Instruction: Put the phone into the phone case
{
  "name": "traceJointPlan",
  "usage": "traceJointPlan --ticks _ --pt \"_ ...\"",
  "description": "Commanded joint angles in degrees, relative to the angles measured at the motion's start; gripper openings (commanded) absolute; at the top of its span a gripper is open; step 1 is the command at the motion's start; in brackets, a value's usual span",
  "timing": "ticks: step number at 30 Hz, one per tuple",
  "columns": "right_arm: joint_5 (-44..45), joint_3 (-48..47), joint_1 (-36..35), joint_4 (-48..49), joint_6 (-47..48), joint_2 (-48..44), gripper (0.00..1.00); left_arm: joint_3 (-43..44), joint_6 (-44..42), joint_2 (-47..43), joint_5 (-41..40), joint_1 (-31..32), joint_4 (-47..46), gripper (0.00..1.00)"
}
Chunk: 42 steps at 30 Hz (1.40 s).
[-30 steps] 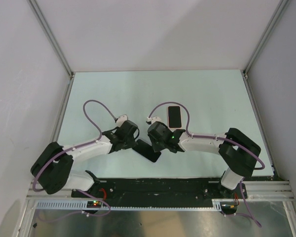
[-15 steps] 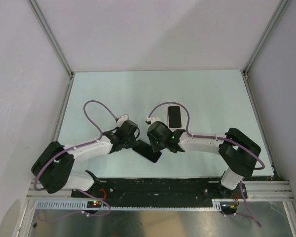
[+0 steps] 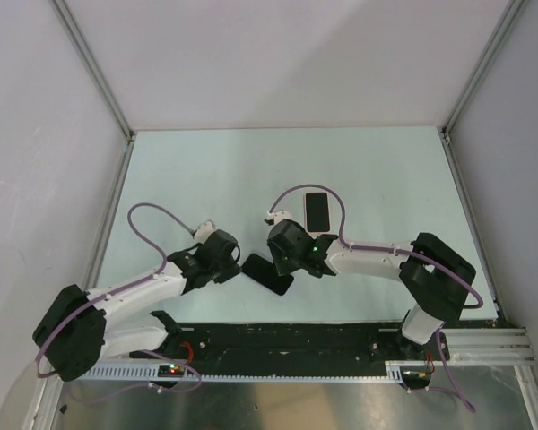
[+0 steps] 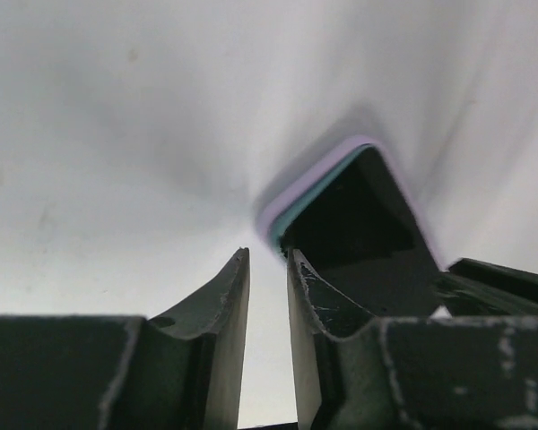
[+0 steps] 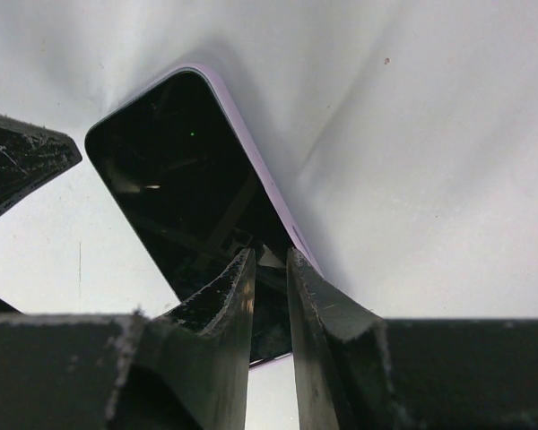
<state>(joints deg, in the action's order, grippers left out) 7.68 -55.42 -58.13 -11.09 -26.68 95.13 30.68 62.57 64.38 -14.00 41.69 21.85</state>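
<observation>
The right gripper hides part of the far long edge of the phone; its jaws are clenched to a slit, grasping nothing. The phone lies flat, rimmed by the lilac case, on the surface near its front edge. The left gripper, jaws likewise clenched and empty, sits just beside the phone's corner

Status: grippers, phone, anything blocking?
Left gripper jaws near shut, empty, beside the phone. Right gripper jaws near shut, tips over phone's edge. Phone flat, lavender case rim around it; fully seated unclear. Nothing blocking; second dark slab sits apart.
</observation>
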Motion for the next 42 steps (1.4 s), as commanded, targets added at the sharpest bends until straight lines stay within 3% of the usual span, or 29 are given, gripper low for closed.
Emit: traceJointPlan --ticks 1,19,32,36,42 --pt "0.68 -2.04 0.51 0.16 -0.06 -1.78 0.26 -2.06 10.45 -1.21 -2.75 0.45 1.56 0.27" --pt "0.9 -2.02 0.53 -0.05 -0.21 -1.97 0.25 -1.76 10.33 -2.03 -0.84 0.55 -3.04 0.24" --pt "1.41 -2.06 0.86 -1.0 0.1 -2.38 0.25 -1.7 9.34 3.73 1.31 0.27 -7.31 0.16" --pt "1.39 -2.02 0.91 -1.09 0.18 -2.34 0.25 -2.61 9.42 2.12 1.2 -0.01 -7.19 0.17" --pt "1.05 -2.06 0.94 -0.62 0.13 -1.95 0.25 -4.61 9.25 -3.02 0.64 -1.1 -6.07 0.27"
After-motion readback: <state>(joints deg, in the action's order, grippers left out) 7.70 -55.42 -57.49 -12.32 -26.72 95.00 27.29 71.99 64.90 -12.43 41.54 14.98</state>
